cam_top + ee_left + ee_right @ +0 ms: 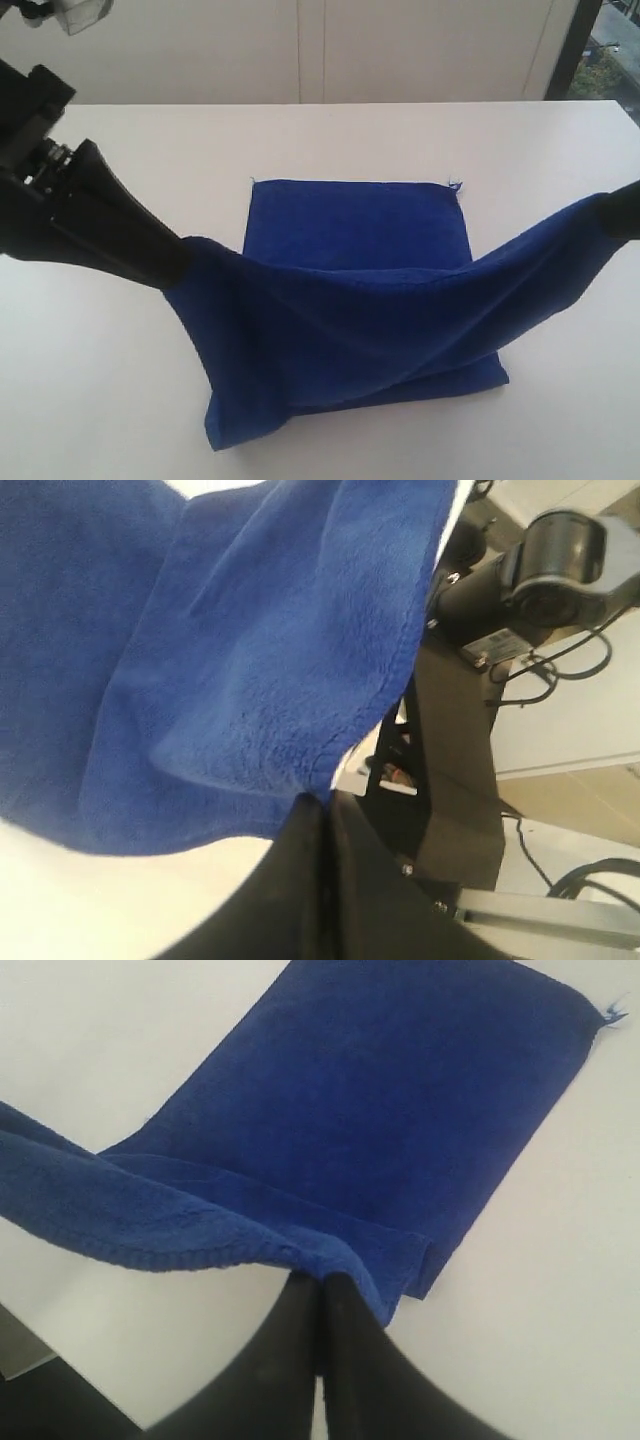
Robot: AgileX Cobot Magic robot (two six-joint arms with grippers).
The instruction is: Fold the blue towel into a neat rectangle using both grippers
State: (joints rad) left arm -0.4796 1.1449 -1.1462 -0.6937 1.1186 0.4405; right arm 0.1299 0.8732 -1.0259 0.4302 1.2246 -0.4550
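The left gripper (pixel 180 262) has its two black fingers (pixel 295 880) pressed together on a corner of the blue towel (pixel 360 230). In the left wrist view the cloth's hemmed edge runs straight into the seam between them. The right gripper (pixel 615 208), at the right edge of the exterior view, is likewise clamped tight on another corner. The right wrist view shows the hem bunched at the tips of its fingers (pixel 290 1350).

Between the two grippers the held edge hangs as a sagging band above the white table (pixel 110 390), lowest near the middle and creased with soft diagonal folds. Under the left gripper the cloth drapes down to a rounded bulge that rests on the table near the front. On the right, a lower corner lies flat on the surface.

The far half of the towel lies spread flat around the middle of the table, its far edge straight. A small loose thread (pixel 456 184) sticks out at the far right corner. The cloth is a deep royal blue, plush, with a thin stitched hem.
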